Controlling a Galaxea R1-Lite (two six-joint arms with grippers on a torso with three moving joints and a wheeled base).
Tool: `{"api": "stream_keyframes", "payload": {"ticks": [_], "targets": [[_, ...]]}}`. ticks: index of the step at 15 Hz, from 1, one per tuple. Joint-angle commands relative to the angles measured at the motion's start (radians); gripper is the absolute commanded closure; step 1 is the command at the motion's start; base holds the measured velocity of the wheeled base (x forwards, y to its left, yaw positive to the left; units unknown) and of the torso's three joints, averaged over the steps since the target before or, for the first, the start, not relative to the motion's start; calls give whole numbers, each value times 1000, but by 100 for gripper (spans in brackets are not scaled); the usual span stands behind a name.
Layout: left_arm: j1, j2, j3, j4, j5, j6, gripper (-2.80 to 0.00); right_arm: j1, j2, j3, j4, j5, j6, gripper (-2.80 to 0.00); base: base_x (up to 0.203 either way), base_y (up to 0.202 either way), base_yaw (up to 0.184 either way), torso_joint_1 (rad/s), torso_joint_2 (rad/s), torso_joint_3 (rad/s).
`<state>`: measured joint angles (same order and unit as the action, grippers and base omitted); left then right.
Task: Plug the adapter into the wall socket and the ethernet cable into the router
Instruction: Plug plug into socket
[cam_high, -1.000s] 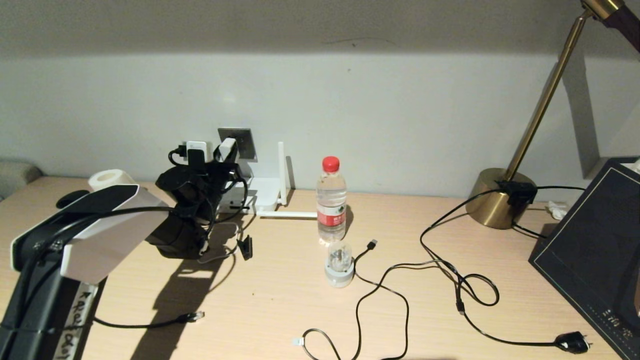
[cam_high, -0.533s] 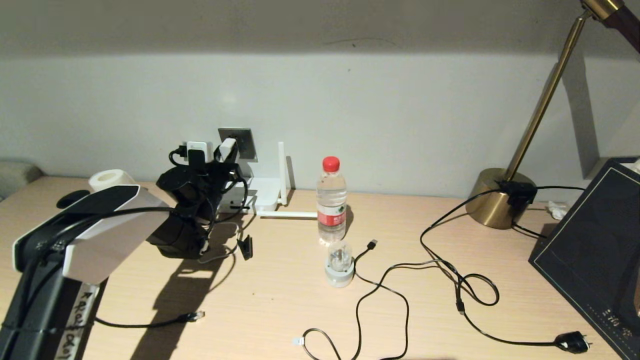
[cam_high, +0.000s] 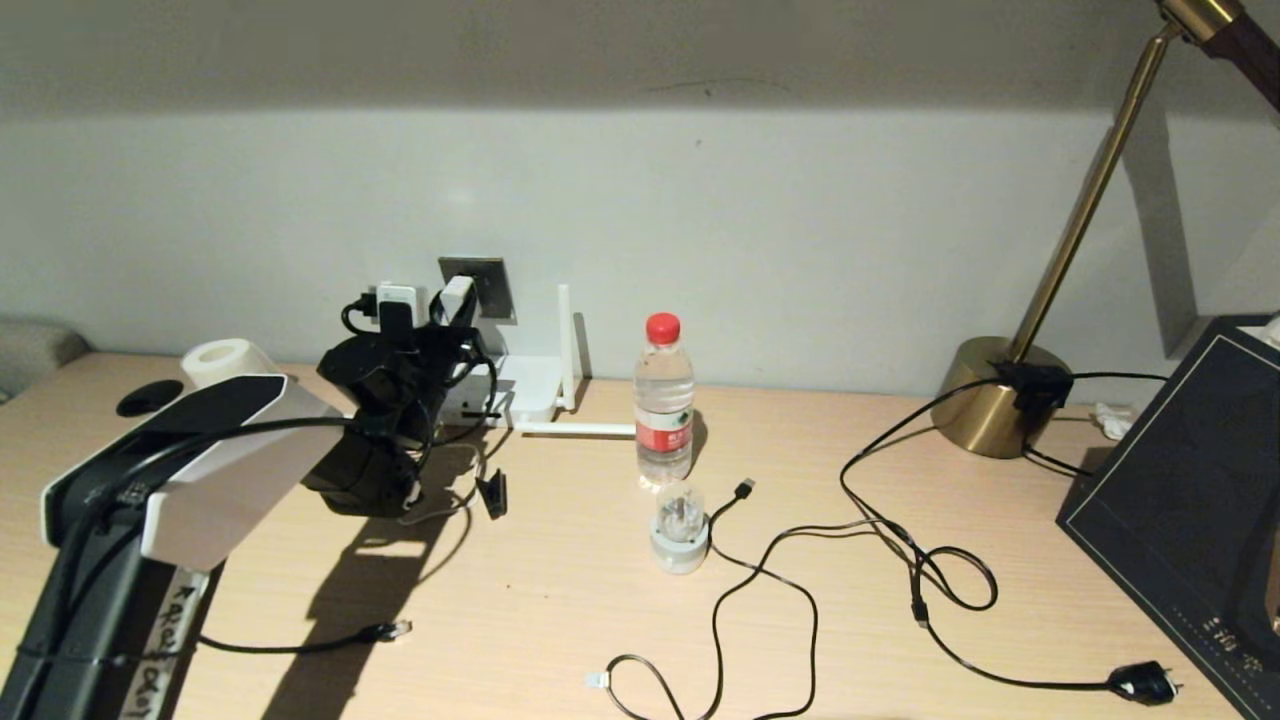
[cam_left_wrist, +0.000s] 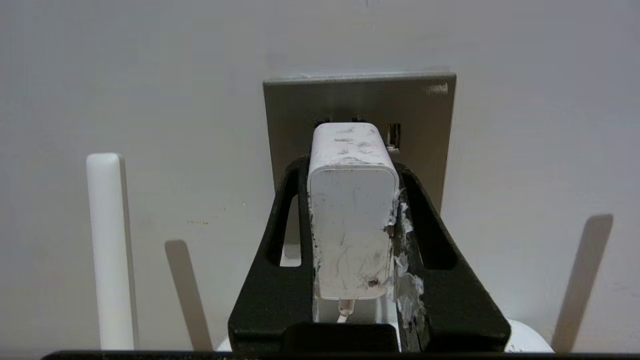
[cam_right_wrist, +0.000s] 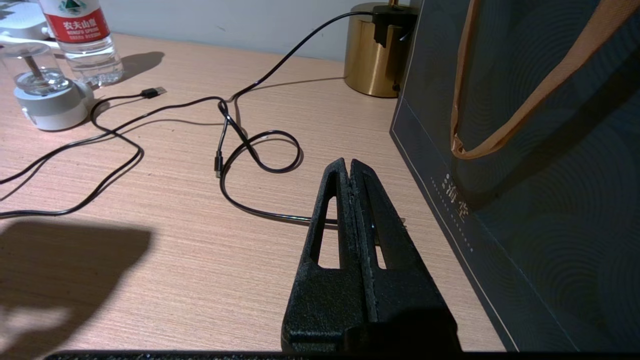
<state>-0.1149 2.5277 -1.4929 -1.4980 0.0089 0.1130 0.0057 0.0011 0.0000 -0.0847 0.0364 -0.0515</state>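
My left gripper (cam_left_wrist: 352, 200) clamps the adapter (cam_left_wrist: 350, 220) by its flat sides, just before the socket (cam_left_wrist: 425, 125) at far left. It is rigid, light, probably slick; I grip mid-body. My right gripper (cam_right_wrist: 350, 172) rests closed, empty.

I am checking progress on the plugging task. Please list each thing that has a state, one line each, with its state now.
adapter: held at the wall socket, not visibly seated.
wall socket: holes partly covered by the adapter.
left gripper: shut on the adapter.
right gripper: shut, empty, over the table.
ethernet cable: loose on the table, unplugged.
router: against the wall; ports not visible.
water bottle: upright, capped.
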Motion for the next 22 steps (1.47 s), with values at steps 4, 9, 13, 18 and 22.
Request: {"api": "stream_keyframes", "payload": {"ticks": [4, 9, 13, 18, 22], "targets": [[0, 5, -9, -1, 0, 1, 0, 0, 0, 35, -1, 0, -1, 0, 0, 0, 0, 0, 0, 0], [0, 0, -12, 1, 0, 1, 0, 0, 0, 35, -1, 0, -1, 0, 0, 0, 0, 0, 0, 0], [0, 0, -13, 9, 0, 1, 0, 0, 0, 35, -1, 0, -1, 0, 0, 0, 0, 0, 0, 0], [0, 5, -38, 31, 0, 1, 0, 0, 0, 35, -1, 0, -1, 0, 0, 0, 0, 0, 0, 0], [0, 5, -61, 57, 0, 1, 0, 0, 0, 35, -1, 0, -1, 0, 0, 0, 0, 0, 0, 0]]}}
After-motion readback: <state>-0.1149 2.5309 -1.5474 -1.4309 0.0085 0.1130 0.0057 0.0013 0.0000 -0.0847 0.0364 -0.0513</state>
